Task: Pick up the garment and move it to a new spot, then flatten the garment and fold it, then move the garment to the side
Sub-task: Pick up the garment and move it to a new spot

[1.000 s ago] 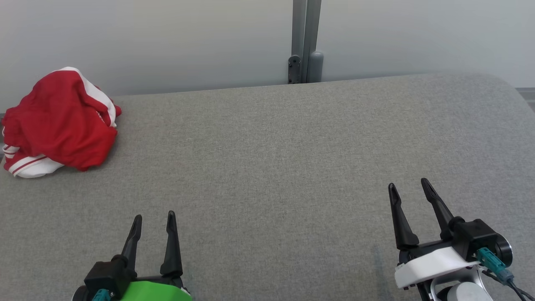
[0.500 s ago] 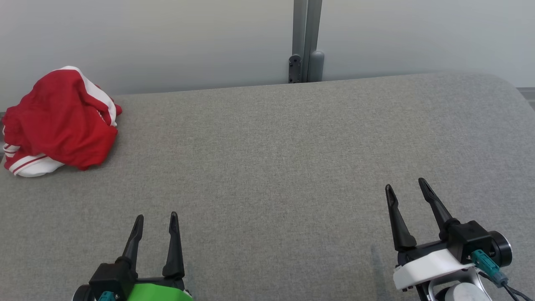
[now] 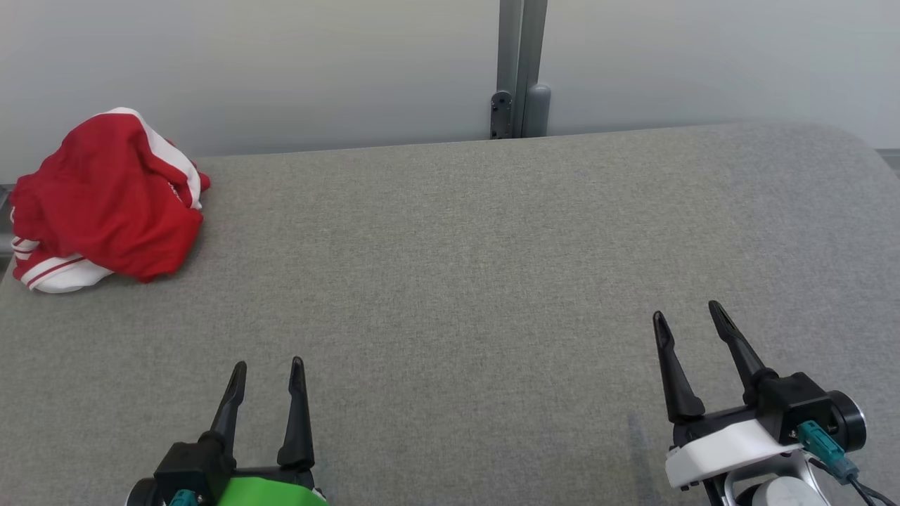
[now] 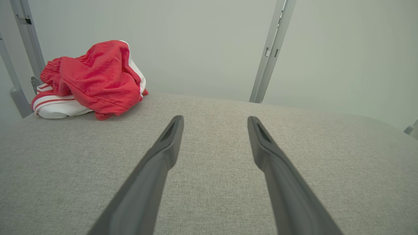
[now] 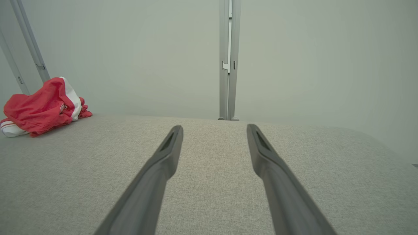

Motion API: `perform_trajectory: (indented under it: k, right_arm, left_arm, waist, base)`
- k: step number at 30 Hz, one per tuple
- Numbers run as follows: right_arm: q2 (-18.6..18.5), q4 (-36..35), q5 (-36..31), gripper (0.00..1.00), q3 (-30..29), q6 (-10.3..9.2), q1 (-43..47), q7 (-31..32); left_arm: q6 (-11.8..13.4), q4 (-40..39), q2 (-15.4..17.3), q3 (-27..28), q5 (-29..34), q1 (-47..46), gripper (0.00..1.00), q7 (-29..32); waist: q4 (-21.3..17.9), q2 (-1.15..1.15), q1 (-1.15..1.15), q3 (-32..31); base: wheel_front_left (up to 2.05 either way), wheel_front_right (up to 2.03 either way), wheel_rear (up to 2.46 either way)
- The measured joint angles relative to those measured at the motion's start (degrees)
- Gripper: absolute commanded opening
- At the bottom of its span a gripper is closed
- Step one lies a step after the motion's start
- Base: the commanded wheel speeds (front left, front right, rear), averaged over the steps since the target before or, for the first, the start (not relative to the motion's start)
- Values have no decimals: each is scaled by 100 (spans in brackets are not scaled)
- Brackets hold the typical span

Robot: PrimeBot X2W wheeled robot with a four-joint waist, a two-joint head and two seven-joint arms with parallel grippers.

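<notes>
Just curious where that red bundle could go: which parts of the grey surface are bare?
The grey surface is bare everywhere right of the red garment, to its rounded right edge, including between the left gripper and right gripper. Only the far left corner is taken.

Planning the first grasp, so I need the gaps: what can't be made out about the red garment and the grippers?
- The garment: bunched in a heap in every view; its own folds hide its shape and underside.
- A small mark on it, right wrist view: too small to read.
- The left gripper and right gripper: arms behind them cut off by the head view's bottom edge.
</notes>
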Motion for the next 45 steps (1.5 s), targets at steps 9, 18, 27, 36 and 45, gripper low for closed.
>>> perform_trajectory:
  k: [9, 18, 27, 36, 45]
  right_arm:
    - [-2, -83, -13, 100, -70, 0, 54, -1]
    - [-2, -115, -13, 100, -23, 0, 55, -1]
    - [-1, -93, -48, 100, 43, 1, -15, -1]
    - [1, -79, -103, 100, 186, 1, -76, -1]
    - [2, -160, -198, 100, 158, 1, -107, 0]
  left_arm:
    - [-11, -5, 2, -10, 11, -37, 100, 0]
    - [-9, -40, 5, 79, 12, -65, 100, -2]
    - [5, -52, 7, 92, -32, -60, 100, -2]
    - [62, -147, 8, 116, -148, -51, 100, -2]
    - [115, -202, 8, 92, -231, -54, 100, -2]
  waist:
    - [433, 0, 0, 16]
    - [1316, 0, 0, 39]
    - [2282, 0, 0, 78]
    - [2825, 0, 0, 205]
    - [2850, 0, 0, 411]
  base:
    - [0, 0, 0]
    - [0, 0, 0]
    - [0, 0, 0]
    - [0, 0, 0]
    - [0, 0, 0]
